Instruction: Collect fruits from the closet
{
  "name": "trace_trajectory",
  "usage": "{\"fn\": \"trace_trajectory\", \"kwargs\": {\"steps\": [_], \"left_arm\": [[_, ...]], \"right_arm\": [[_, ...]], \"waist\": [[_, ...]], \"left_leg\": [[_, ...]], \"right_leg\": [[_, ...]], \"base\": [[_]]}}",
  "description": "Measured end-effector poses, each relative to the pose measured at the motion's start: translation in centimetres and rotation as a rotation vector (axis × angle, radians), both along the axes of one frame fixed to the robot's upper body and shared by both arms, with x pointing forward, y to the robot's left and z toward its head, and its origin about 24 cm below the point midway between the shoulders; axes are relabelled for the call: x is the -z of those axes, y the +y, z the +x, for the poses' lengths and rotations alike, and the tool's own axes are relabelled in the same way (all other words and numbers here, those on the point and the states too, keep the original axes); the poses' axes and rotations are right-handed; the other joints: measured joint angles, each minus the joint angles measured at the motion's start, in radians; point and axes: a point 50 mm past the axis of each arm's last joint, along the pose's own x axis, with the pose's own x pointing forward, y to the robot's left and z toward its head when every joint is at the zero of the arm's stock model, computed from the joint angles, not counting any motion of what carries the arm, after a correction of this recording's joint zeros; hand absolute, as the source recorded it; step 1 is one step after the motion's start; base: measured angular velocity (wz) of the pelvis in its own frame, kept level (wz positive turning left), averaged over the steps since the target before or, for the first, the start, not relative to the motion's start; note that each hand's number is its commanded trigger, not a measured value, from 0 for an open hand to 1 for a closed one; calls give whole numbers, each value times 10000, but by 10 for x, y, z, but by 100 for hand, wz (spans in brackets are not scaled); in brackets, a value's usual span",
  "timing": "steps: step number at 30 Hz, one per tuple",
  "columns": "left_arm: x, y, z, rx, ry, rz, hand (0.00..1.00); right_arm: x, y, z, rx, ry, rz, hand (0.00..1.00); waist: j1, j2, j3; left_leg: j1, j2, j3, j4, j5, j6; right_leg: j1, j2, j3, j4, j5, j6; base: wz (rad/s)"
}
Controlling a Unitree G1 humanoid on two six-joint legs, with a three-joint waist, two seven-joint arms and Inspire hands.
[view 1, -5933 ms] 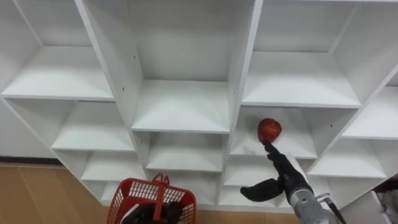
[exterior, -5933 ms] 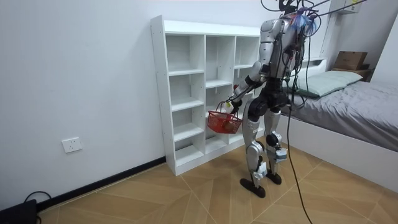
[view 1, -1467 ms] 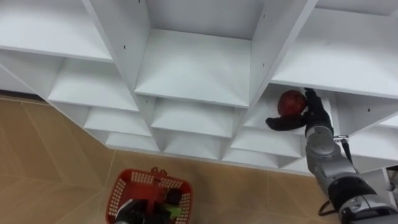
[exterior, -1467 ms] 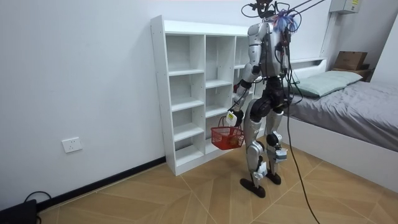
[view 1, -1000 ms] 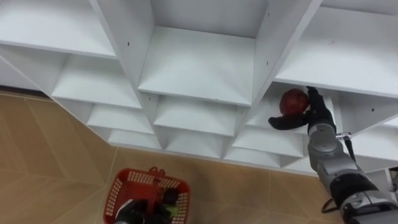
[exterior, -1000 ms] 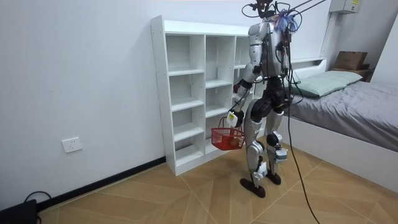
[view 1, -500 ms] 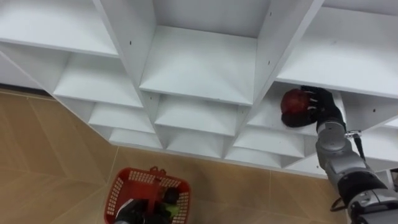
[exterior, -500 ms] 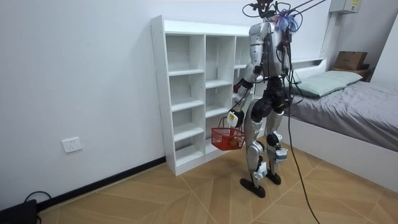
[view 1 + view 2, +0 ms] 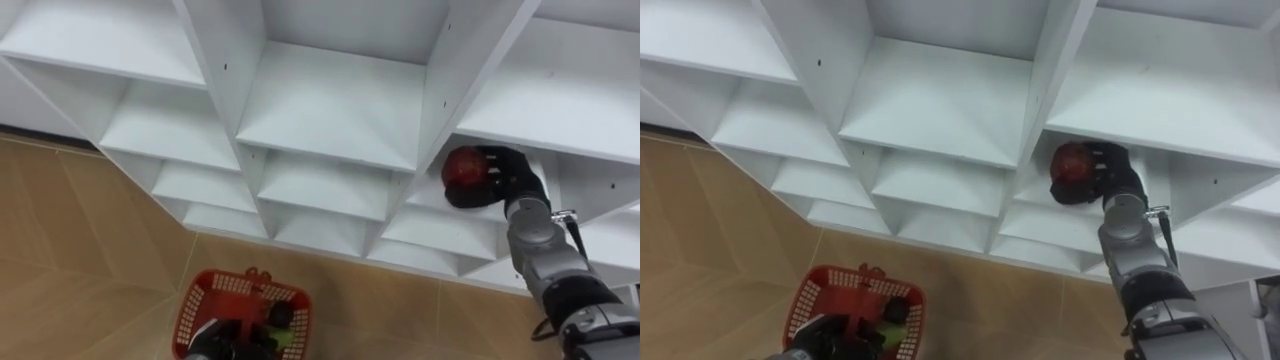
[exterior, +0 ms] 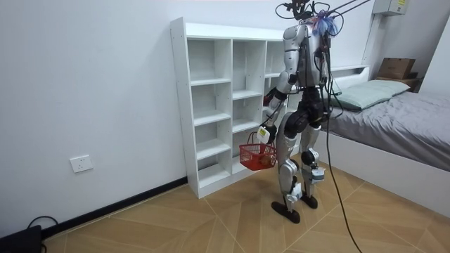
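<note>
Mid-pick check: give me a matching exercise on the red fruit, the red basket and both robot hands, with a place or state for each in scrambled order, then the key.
Things:
1. round red fruit
2. red plastic mesh basket
3. right robot hand
4. left robot hand

Places and states:
A. hangs low above the wooden floor
B. curled round the fruit
C. gripped inside a compartment of the white shelf unit
D. closed on the basket's handle

Pairs: 1-C; 2-A; 3-B; 4-D.
</note>
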Motion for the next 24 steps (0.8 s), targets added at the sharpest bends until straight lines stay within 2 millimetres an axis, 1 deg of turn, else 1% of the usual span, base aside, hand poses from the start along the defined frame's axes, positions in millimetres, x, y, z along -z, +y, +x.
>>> {"fn": "trace_trajectory", "kwargs": {"steps": [8, 12, 20, 24], "left_arm": [[1, 1, -2, -31, 69, 14, 100], [2, 2, -3, -51, 145, 27, 100], [2, 2, -4, -117, 157, 1, 100], [3, 3, -7, -133, 231, 18, 100]], "right_arm": [[4, -1, -3, 58, 340, 112, 100], [5, 0, -3, -37, 463, 183, 100], [6, 3, -3, -92, 499, 331, 100], [11, 9, -5, -280, 639, 307, 100]], "waist": [[-14, -40, -5], [-27, -59, -8], [-74, -98, -82], [-121, -80, -97]], "left_leg": [[-1, -3, -3, 99, 18, 20], [-17, -6, -13, 123, 17, 21], [-1, -9, -15, 152, 20, 24], [274, -6, -18, 184, 20, 25]], "right_leg": [[-1, -73, -75, 152, 0, 1], [0, -48, -95, 171, 0, 0], [15, -51, -81, 179, 0, -1], [350, -42, -90, 104, 0, 0]], "base": [[1], [0], [0], [1]]}}
